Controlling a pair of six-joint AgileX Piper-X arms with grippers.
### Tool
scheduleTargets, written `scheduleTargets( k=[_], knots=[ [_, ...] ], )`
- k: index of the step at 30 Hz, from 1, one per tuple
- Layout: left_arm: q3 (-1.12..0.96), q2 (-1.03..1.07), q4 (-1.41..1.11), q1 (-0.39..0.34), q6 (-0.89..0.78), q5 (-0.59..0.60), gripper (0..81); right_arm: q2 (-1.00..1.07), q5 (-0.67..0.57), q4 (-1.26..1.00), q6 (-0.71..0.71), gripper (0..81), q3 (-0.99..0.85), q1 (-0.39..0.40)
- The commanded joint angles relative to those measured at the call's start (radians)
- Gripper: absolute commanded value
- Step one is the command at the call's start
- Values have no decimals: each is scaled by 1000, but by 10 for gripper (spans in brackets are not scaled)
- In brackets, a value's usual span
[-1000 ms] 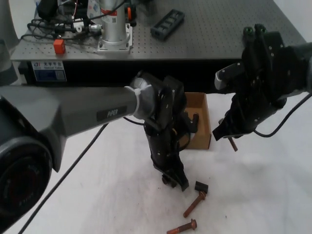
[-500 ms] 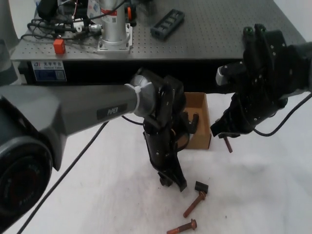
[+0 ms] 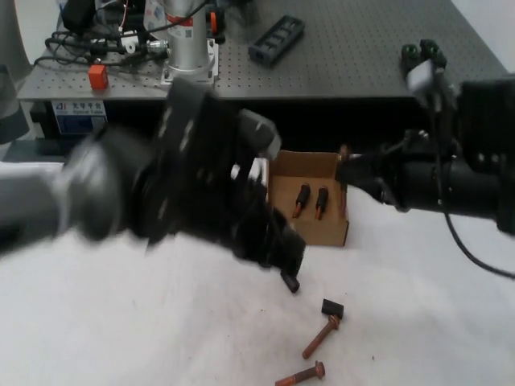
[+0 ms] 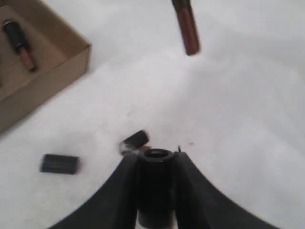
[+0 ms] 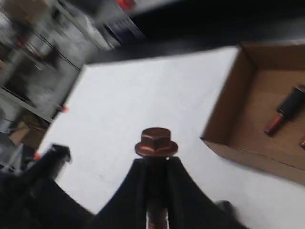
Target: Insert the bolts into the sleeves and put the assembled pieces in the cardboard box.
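My left gripper point(image 3: 287, 269) hangs over the white cloth in front of the cardboard box point(image 3: 322, 232), shut on a black sleeve point(image 4: 155, 183) that stands upright between its fingers. My right gripper point(image 3: 344, 172) is level with the box's right rim and shut on a copper bolt point(image 5: 156, 142), hex head facing its camera. Two assembled pieces point(image 3: 302, 199) point(image 3: 322, 201) lie inside the box. A loose black sleeve point(image 3: 332, 308) and two copper bolts point(image 3: 321, 337) point(image 3: 302, 374) lie on the cloth nearer the front.
A dark perforated bench point(image 3: 354, 56) with a metal post, cables and a black tray stands behind the box. The left arm's blurred bulk point(image 3: 161, 185) covers the cloth's left middle. In the left wrist view a copper shaft point(image 4: 187, 28) hangs above the cloth.
The left arm has swung up and leftward, uncovering the box's inside. The right arm has turned level, and its bolt now sits at the box's right rim, still pointing down.
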Motion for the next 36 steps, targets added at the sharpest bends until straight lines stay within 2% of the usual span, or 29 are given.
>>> scheduleTargets(
  k=[1,3,12,30,36],
  knots=[
    [-34,-4,-9,-2,12,18,6,-20,-48,-232,143,13,48,19],
    [15,-25,-118,-2,-46,23,6,-20,-49,-340,226,13,91,45],
    [28,-38,-170,-2,-55,43,6,-20,-46,-353,223,13,116,125],
    [28,-38,-236,-2,-72,-1,6,-20,-42,-324,201,13,129,128],
    [28,-38,-244,-2,-105,-26,6,-20,-46,-324,150,13,129,133]
  ],
)
